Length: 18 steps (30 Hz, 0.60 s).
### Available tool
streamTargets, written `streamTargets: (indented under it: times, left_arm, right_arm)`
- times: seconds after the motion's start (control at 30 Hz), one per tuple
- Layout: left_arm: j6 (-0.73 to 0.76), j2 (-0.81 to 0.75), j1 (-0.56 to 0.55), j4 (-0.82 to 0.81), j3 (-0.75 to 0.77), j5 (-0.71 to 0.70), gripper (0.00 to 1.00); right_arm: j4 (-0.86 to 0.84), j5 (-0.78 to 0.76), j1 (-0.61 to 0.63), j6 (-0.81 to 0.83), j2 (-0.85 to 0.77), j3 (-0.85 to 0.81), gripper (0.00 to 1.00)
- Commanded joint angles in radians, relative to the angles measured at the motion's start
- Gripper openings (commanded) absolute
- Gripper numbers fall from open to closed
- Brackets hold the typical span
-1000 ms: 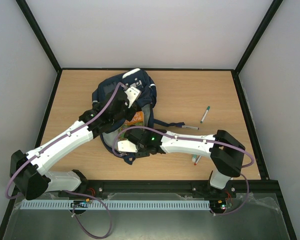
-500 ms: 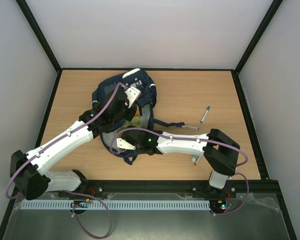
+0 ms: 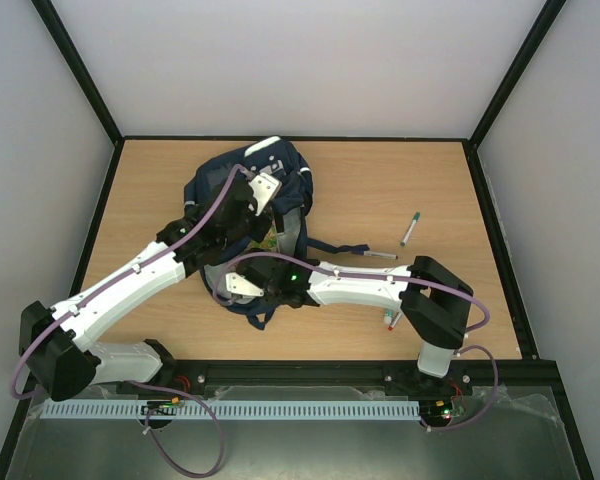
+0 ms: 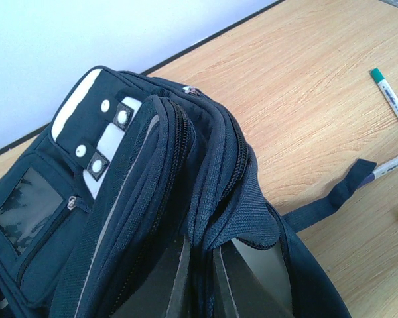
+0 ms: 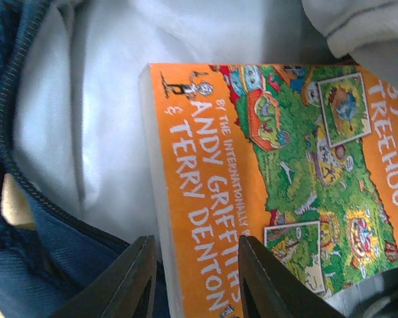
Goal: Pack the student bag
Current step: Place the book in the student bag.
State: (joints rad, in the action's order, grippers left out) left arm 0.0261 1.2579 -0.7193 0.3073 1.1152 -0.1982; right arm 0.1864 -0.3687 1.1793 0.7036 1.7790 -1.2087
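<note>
Feeding book [image 5: 265, 179] into student bag [image 3: 210, 188].
Right gripper [image 5: 198, 281], half-open, straddles its near corner, grip unclear; long axis runs straight ahead; left gripper [image 4: 202, 255] pinches bag's rim shut.

green-capped marker [image 3: 410, 228] | white pen [image 3: 380, 256] near it, apart | wooden table [image 3: 440, 180]

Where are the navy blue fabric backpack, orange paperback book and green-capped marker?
navy blue fabric backpack [image 4: 60, 238], left wrist view, pocket.
orange paperback book [image 5: 205, 199], right wrist view, cover.
green-capped marker [image 4: 391, 97], left wrist view, barrel.
</note>
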Motion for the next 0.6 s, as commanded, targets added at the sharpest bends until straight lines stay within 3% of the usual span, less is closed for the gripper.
streamTargets:
  times: [0.0,0.57]
  left_arm:
    - [-0.013,-0.057,0.008,-0.116,0.015,-0.006,0.04]
    - [-0.015,-0.058,0.008,-0.116,0.015,0.003,0.04]
  right_arm:
    - [0.064,0.066,0.015,0.011,-0.005,-0.053,0.36]
    - [-0.083,-0.054,0.023,0.106,0.111,-0.035,0.43]
